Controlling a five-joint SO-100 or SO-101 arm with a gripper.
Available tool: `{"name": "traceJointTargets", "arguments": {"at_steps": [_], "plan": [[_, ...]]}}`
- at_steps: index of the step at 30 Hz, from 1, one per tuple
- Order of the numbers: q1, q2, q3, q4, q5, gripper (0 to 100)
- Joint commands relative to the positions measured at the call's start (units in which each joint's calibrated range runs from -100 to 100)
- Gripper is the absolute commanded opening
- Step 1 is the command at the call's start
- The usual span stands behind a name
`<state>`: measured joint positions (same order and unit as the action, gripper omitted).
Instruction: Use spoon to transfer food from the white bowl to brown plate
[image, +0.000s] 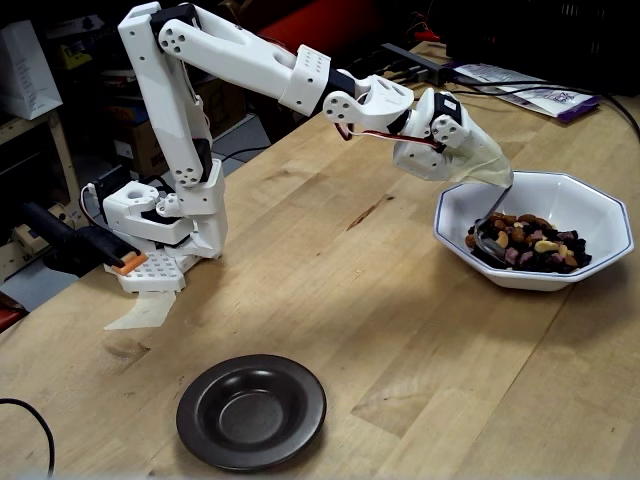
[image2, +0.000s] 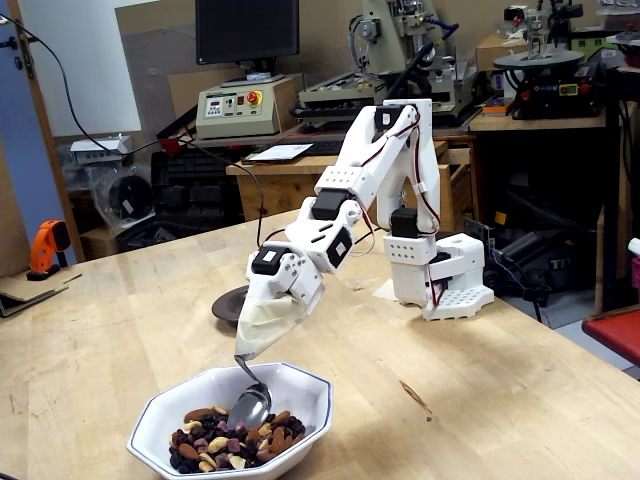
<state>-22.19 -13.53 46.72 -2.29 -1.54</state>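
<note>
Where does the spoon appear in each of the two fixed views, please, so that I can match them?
A fixed view: the spoon sits right of centre, its tip dug into the food at the left side of the white bowl.
Another fixed view: the spoon is at bottom centre-left, its shiny back facing the camera above the food.
Shared landmark: the white bowl, with the wrapped claw directly above the spoon.

Wooden table (image: 330, 300); monitor (image2: 246, 30), control box (image2: 235, 108), orange drill (image2: 47, 247) behind.
</note>
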Motion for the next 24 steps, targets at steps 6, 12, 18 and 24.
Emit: {"name": "traceJointTargets", "arguments": {"at_steps": [6,12,18,24], "plan": [[-0.18,4.84,-1.58,-3.25,-0.1,4],[0.19,5.27,-1.58,-5.06,-0.1,4],[0.34,5.18,-1.5,-8.54,0.1,4],[0.34,5.1,-0.96,-13.05,0.05,4]]}}
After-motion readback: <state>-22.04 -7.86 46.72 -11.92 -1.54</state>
